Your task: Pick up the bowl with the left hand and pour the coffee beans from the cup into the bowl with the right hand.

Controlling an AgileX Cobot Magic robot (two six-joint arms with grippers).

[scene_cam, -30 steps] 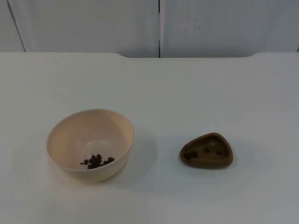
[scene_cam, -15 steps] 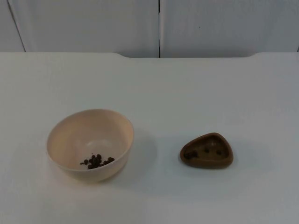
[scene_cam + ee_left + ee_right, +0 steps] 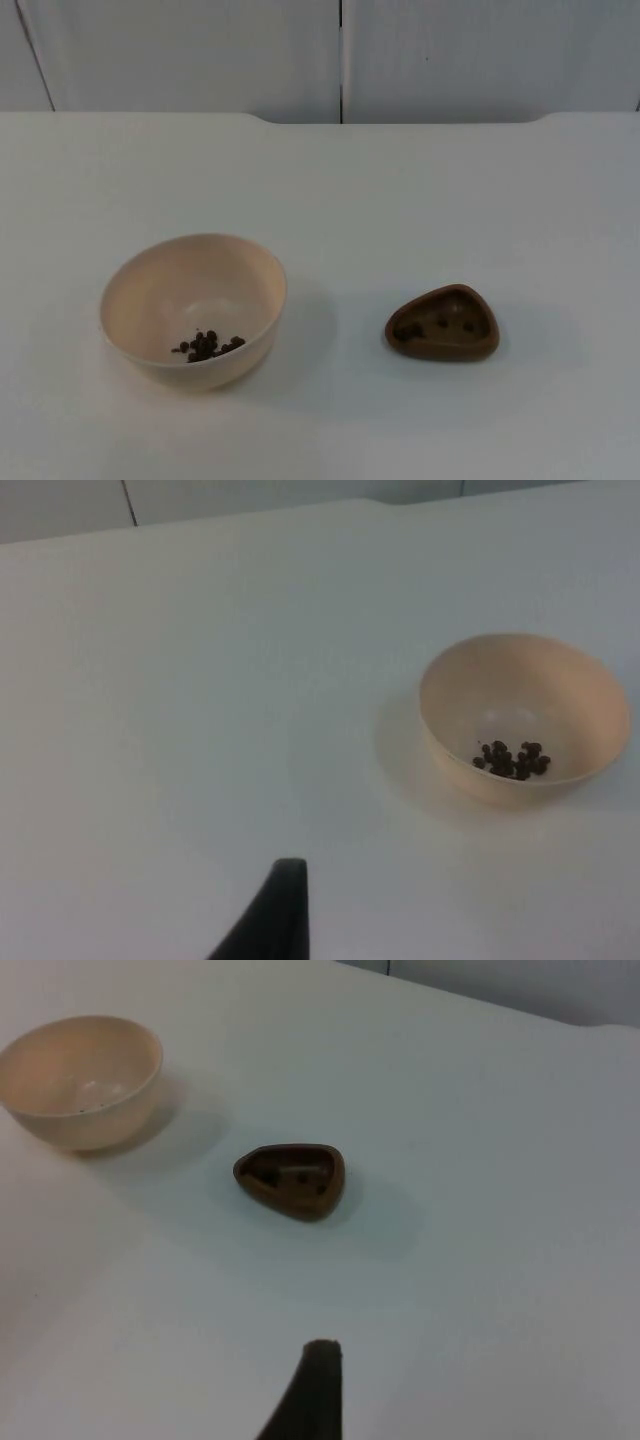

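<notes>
My bowl (image 3: 193, 310) sits toward the table's (image 3: 400, 180) near left, beans (image 3: 208, 346) already in it, the cup (image 3: 443, 322) well apart toward the near right. The bowl looks light, stiff and smooth, so I'd pinch its rim; the squat cup I'd take across its sides. Both my grippers hang back from them, and I cannot tell their spread.

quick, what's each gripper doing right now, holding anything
Left gripper: away from the cream round bowl, holding nothing; open or shut cannot be told.
Right gripper: away from the brown rounded cup, holding nothing; cannot be told.
</notes>
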